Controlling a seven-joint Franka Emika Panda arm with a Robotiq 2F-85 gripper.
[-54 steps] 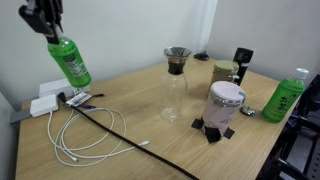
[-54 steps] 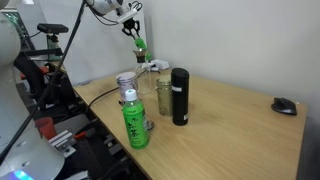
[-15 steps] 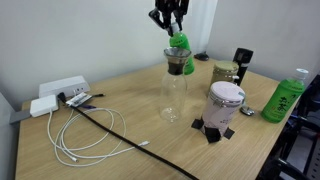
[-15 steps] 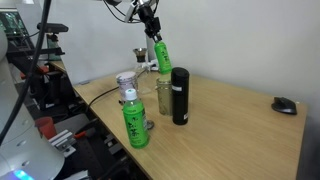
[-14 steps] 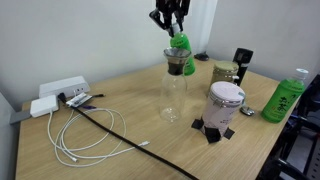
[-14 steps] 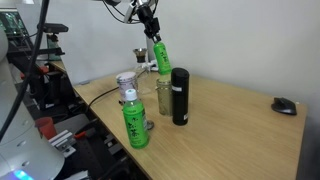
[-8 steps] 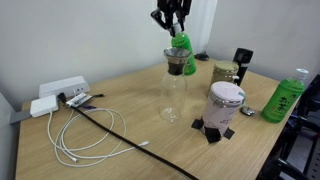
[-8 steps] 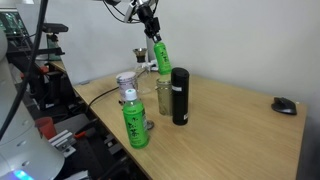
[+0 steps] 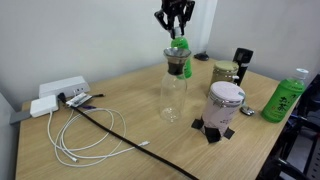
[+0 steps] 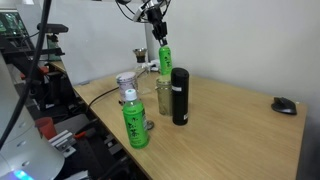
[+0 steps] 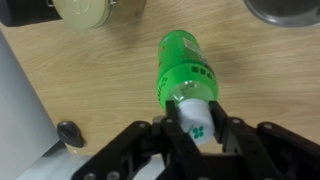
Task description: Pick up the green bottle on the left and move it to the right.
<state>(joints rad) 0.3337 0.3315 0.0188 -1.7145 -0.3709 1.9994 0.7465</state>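
The gripper [image 9: 177, 33] is clamped on the neck of the green bottle [image 9: 180, 46] — bright translucent plastic with a green wrap label. It holds the bottle in the air above the far part of the light wooden table [image 9: 130, 110]. In the wrist view its dark fingers [image 11: 172, 132] press from both sides on the pale neck end, and the bottle's body [image 11: 183, 68] runs away from the camera towards bare wood.

The long axis is close to vertical, with the neck up in the gripper [image 10: 160, 35] and the base down. In an exterior view the bottle [image 10: 165, 58] leans a little, its base swung slightly to one side of the neck.

Several things stand close below and around it. In an exterior view the clear glass carafe with a dark collar [image 9: 175, 85] stands in front and its mouth overlaps the bottle's lower part. In an exterior view the tall black cylindrical flask [image 10: 179, 96] and a small glass jar [image 10: 163, 95] stand in front of the base. How near the base hangs to any of them cannot be told.

Further off are a white-lidded round canister on a black stand [image 9: 225, 104] and a second green bottle with a white cap [image 9: 285, 97], upright at the table's edge. A white power strip [image 9: 58, 92], a coiled white cable [image 9: 72, 142] and a black cable [image 9: 125, 135] lie at the opposite end — well apart from the held bottle.
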